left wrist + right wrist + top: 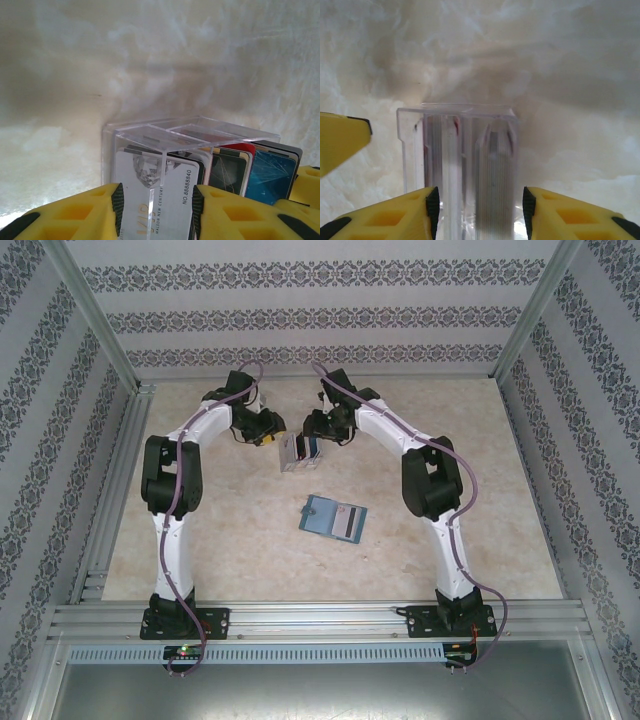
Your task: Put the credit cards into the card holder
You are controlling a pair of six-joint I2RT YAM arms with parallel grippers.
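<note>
- The wallet (322, 511) lies open near the middle of the table (220, 540). One striped card (346, 523) sits on it, and I cannot tell whether it is tucked in.
- Beyond it, toward the far edge, a clear stand (292, 455) holds the other cards (250, 172) upright in its slots.
- The right gripper (477, 212) straddles the stand's end with its jaws spread to either side. I cannot tell whether they press on it.
- The left gripper (156, 215) has its jaws on either side of the pale card (155, 195) in the front slot (contact unclear here too).
- This step probably goes best with the stand held steady. Pinch that one card alone and draw it straight along its slot, so the neighbouring cards stay put.
</note>
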